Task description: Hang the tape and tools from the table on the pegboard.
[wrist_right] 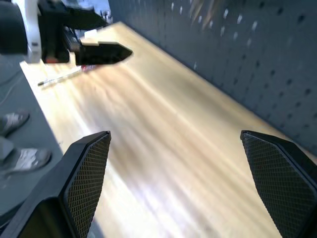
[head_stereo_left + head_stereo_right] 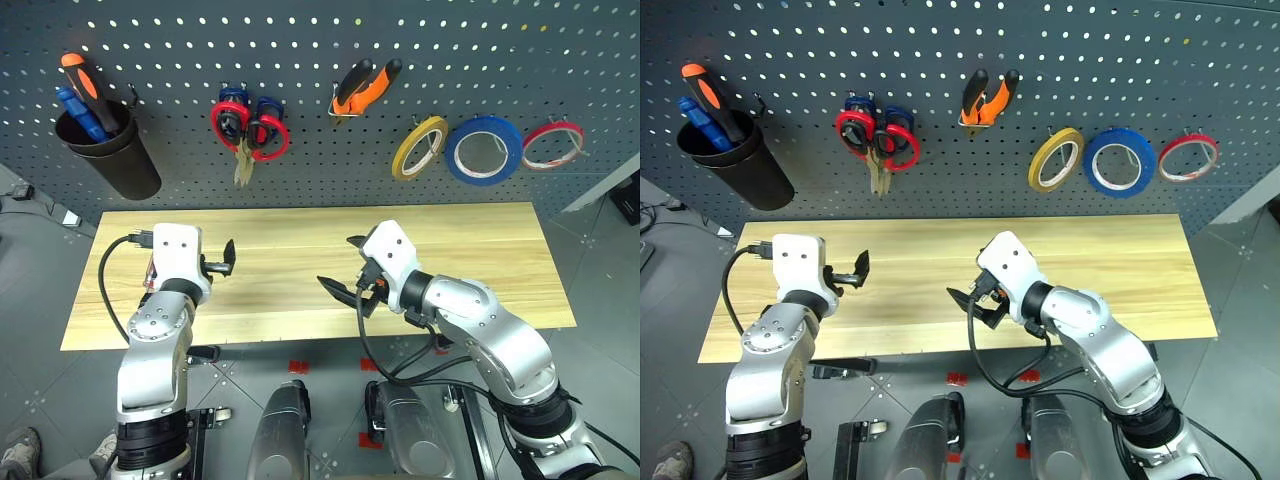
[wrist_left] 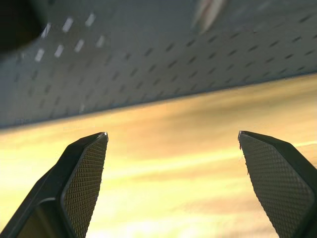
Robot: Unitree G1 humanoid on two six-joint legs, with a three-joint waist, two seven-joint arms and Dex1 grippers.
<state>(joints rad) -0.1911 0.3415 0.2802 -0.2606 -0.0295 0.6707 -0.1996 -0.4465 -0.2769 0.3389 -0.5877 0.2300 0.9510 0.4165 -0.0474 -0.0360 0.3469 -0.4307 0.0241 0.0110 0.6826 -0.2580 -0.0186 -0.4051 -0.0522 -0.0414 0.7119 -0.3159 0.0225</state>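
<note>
From where I stand the job looks nearly finished. On the pegboard (image 2: 320,120) the blue tape (image 2: 484,150) hangs at the upper right of the frame, between a yellow roll (image 2: 419,147) and a thin red roll (image 2: 553,146). The pliers (image 2: 364,86) with orange and black handles hang top centre, and left of them a bunch of scissors (image 2: 248,127) shares one hook: red and blue handles are plain, but whether the small black-handled pair is among them I cannot make out. A black cup (image 2: 108,150) at upper left holds an orange-and-black handle and a blue one. The bench (image 2: 480,250) carries little. The right wrist view shows a slim screwdriver (image 1: 62,77) with a reddish handle lying at its far end, just beside the left claw (image 2: 222,261), and a sliver of red peeks out beside that wrist in the head views. That seems to be the piece left to hang. The left claw hovers low over the left end of the bench, fingers spread wide and empty. The right claw (image 2: 345,272) hangs over the middle of the bench, fingers likewise wide apart, gripping nothing.
</note>
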